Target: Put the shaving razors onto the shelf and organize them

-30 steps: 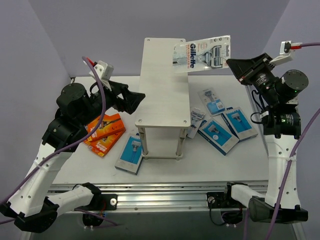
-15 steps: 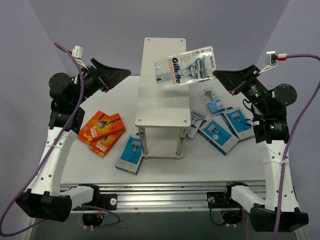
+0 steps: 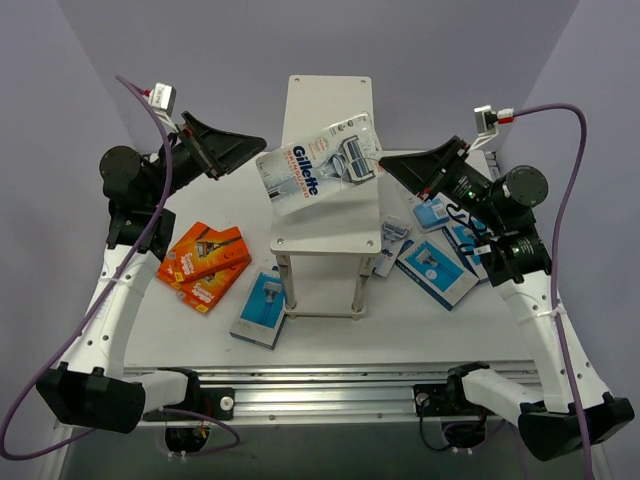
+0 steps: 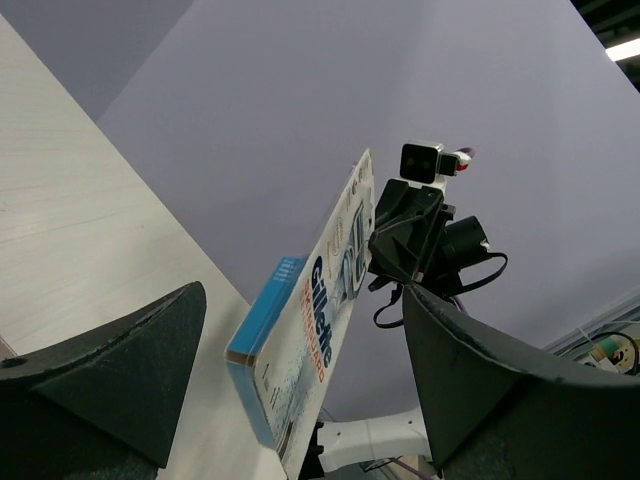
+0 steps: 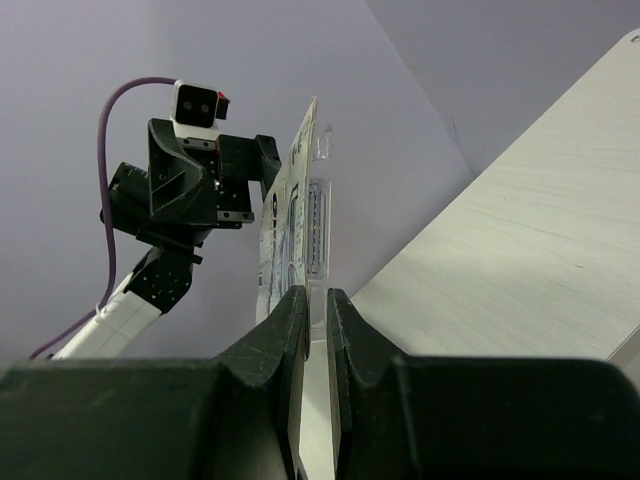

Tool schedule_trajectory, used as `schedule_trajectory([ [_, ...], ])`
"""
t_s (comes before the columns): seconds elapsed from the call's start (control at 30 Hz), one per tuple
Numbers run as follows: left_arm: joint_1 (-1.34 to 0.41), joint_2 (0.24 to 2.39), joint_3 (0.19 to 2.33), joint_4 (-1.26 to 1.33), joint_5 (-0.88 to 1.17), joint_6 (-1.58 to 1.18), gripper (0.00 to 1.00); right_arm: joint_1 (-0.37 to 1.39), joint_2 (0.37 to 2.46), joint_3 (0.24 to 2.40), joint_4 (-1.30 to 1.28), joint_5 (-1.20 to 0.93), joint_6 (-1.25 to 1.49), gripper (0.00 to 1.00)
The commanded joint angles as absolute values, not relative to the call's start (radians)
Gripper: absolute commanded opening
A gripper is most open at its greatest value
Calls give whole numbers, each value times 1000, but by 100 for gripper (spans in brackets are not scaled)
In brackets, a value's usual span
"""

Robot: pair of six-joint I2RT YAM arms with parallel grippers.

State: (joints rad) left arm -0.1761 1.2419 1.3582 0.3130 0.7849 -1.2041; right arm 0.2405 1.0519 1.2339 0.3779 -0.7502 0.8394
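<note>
**Left of the shelf:** The left tool (image 3: 250, 150), fingers apart and empty, had risen slightly from high beside the shelf (image 3: 322, 225) to above its left edge. It pointed at the blister pack (image 3: 318, 170); contact could not be confirmed. The orange boxes (image 3: 205, 262) lay unmoved on the surface (image 3: 180, 330).

**Over the shelf:** The blister pack, earlier beyond the shelf's far right corner, hung tilted over the middle of the shelf top, not yet set down.

**Right of the shelf:** The right tool (image 3: 392, 166) stayed clamped on the pack's right edge. The blue-carded packs (image 3: 435, 265) remained on the surface.

**Judgement:** A handover or two-armed levelling appeared imminent. Most packs still awaited placement.
</note>
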Motion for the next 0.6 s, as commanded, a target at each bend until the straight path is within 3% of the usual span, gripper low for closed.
schedule_trajectory([
  [0.0,-183,1235,1336,371,827,-1200,88,281,1063,1243,472,-703,815,0],
  [0.33,-189,1123,1282,127,848,-1011,82,310,1078,1252,453,-643,772,0],
  [0.43,-186,1095,1269,127,850,-1003,65,311,1085,1249,452,-637,769,0],
  [0.57,-187,1095,1267,141,839,-991,51,319,1089,1238,465,-635,775,0],
])
